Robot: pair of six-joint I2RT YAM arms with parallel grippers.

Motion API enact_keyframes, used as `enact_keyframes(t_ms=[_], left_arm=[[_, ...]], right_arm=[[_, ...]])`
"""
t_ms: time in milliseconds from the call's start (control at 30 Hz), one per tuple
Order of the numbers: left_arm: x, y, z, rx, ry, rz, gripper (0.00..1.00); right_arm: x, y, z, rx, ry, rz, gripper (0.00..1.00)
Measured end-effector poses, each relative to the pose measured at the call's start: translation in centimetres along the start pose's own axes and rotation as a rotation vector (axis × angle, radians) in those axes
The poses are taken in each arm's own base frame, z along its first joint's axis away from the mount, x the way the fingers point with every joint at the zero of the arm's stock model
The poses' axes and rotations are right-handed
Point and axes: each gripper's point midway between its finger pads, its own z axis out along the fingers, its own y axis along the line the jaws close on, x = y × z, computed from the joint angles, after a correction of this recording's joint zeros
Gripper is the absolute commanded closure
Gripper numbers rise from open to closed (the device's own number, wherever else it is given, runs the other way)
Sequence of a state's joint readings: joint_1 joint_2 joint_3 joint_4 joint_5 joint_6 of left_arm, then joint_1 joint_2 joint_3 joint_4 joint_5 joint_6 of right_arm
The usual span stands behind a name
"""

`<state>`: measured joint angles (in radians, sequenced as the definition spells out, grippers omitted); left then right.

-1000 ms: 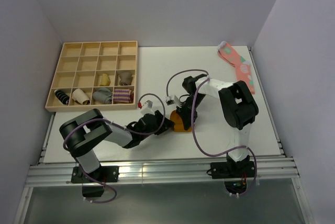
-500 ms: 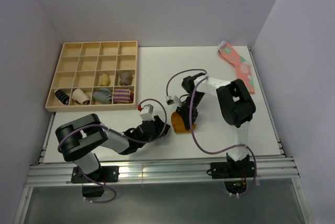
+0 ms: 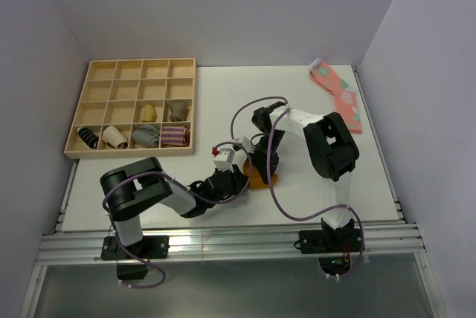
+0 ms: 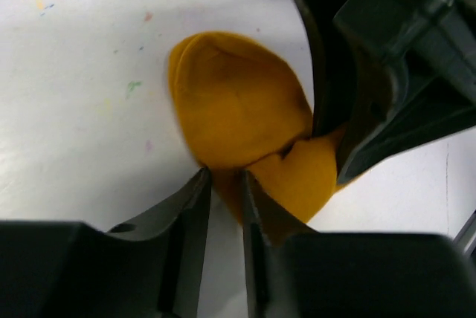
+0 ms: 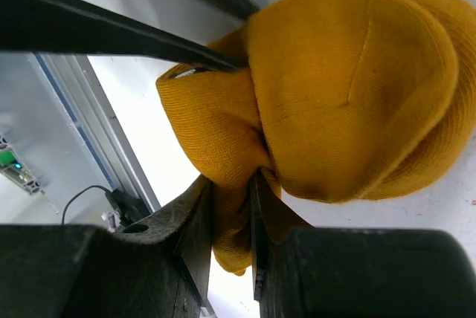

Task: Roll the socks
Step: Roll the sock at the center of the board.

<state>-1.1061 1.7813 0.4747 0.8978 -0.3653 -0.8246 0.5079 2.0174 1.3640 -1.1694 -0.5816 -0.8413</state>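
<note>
The socks (image 3: 265, 179) are a mustard-orange bundle lying on the white table in front of both arms. In the right wrist view my right gripper (image 5: 232, 180) is shut on a bunched fold of the socks (image 5: 349, 88), with the fabric squeezed between its fingers. Seen from the left wrist, my left gripper (image 4: 225, 177) has its jaws narrowed onto the near edge of the socks (image 4: 238, 102). Fabric sits between its tips. The right arm's black fingers (image 4: 357, 73) press into the bundle from the upper right. From above, the left gripper (image 3: 239, 181) touches the socks from the left and the right gripper (image 3: 262, 163) stands over them.
A wooden compartment tray (image 3: 141, 60) sits at the back left, with several rolled sock bundles (image 3: 149, 136) in its front rows. A pink spotted sock (image 3: 338, 91) lies at the back right. The table's front edge and metal rail (image 3: 223, 240) run just behind the arm bases.
My left gripper has slid right up to the socks and its jaws have narrowed onto the edge. The right gripper, still holding, has stayed in place.
</note>
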Motion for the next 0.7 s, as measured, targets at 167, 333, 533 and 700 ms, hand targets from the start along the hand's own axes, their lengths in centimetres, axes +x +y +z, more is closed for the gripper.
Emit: enact_keyframes(t_ms=[167,333,533,700], left_arm=[[0.1,-0.4,1.1,-0.016,0.01,0.006,0.93],[0.2,-0.4,1.3,-0.019,0.014,0.007,0.98],[0.2,-0.6,1.4,-0.012,0.015,0.008,0.98],[0.3,-0.7,1.3,0.004,0.021,0.028,0.95]], right_arm=[[0.1,0.0,0.0,-0.002,0.008,0.01,0.93],[0.1,0.1,0.1,-0.021,0.03,0.027,0.93],[0.0,0.1,0.2,-0.026,0.054,0.054,0.93],[0.0,0.1,0.3,-0.016,0.064,0.085,0.93]])
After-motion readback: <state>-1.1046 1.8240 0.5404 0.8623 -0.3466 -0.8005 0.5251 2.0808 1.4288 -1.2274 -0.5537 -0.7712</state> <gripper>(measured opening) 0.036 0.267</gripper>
